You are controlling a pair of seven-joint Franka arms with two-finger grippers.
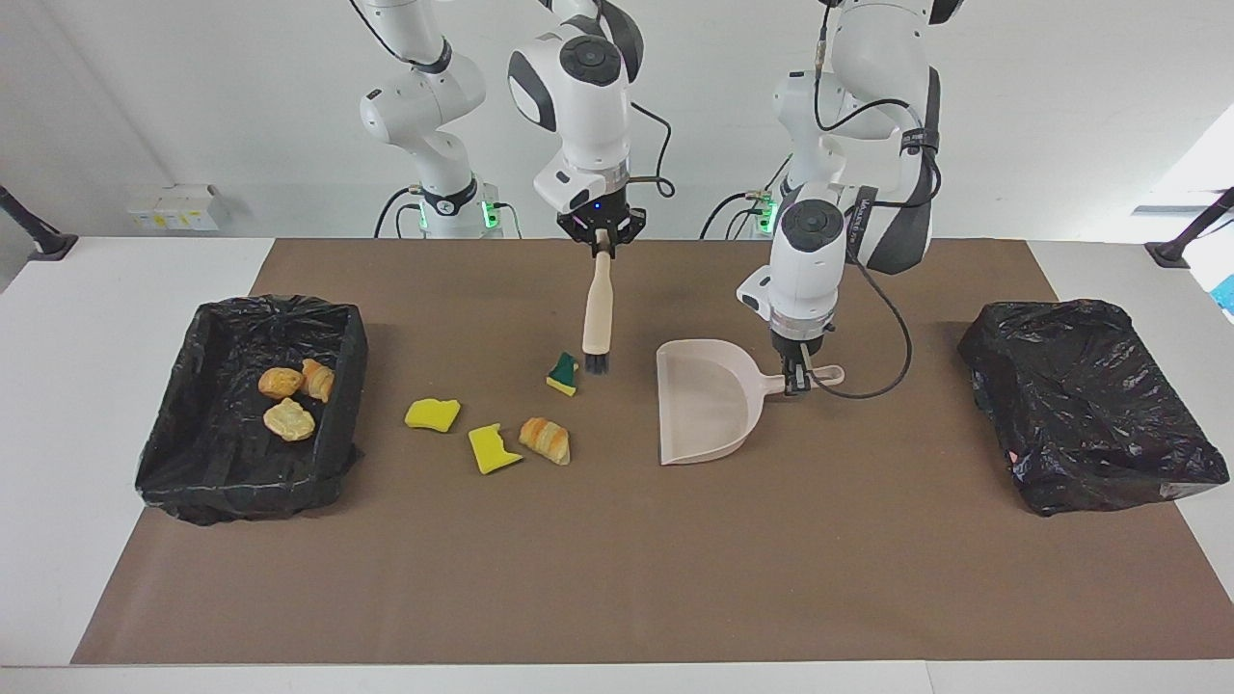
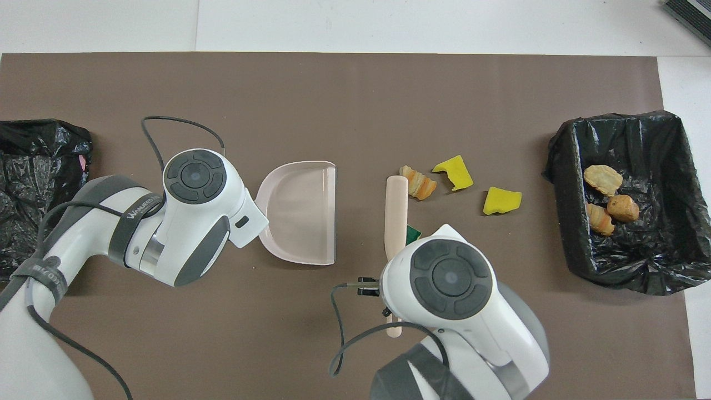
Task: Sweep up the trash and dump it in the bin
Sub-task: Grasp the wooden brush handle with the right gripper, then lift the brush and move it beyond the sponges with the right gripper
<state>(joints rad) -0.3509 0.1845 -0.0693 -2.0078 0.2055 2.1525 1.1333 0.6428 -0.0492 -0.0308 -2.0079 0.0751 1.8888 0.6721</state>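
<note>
Two glossy white jointed robot arms (image 1: 815,251) are showing dark grey bands, round grey button caps, black looping cables, black two-finger grippers and green lights glowing at their bases
</note>
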